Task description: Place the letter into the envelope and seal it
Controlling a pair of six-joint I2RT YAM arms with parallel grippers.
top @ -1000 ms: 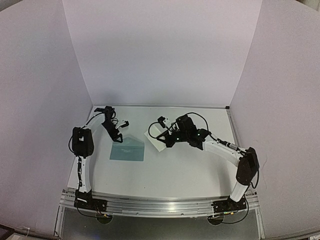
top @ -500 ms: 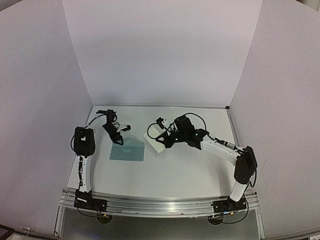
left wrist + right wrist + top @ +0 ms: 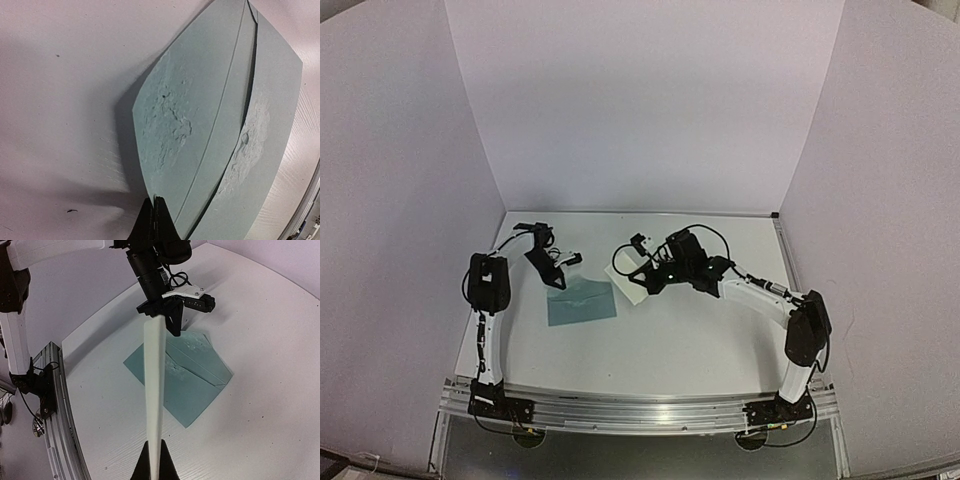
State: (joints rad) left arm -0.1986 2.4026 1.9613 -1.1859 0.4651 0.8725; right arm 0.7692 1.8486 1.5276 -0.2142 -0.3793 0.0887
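**Both tools pinched shut, letter held beside the envelope**

The envelope (image 3: 582,302) lies on the white tabletop (image 3: 670,340), pale teal and turned a little askew. The left tool (image 3: 558,279) stands at the envelope's far-left corner with its fingertips (image 3: 150,222) pressed together on a pointed edge of the teal paper. From the left wrist camera, the pinched part lifts off the tabletop and throws a shadow beneath it. It is probably the flap (image 3: 185,115), though the close angle does not make that certain. A dark gap runs between this raised sheet and the rest of the envelope behind it. Both teal surfaces carry rough, crinkled patches.

The letter (image 3: 630,272) is just to the right of the envelope and does not touch it in the overhead view. It is pinched in the right tool (image 3: 655,283), whose fingertips (image 3: 162,465) are closed tight on its near edge. The right wrist camera sees the letter edge-on, as a thin cream strip. The strip runs from that tool out over the envelope toward the corner where the left tool grips, and the letter is held clear above the teal paper. In that view the outline of the envelope shows, apart from the parts hidden behind the letter's edge and the left tool.
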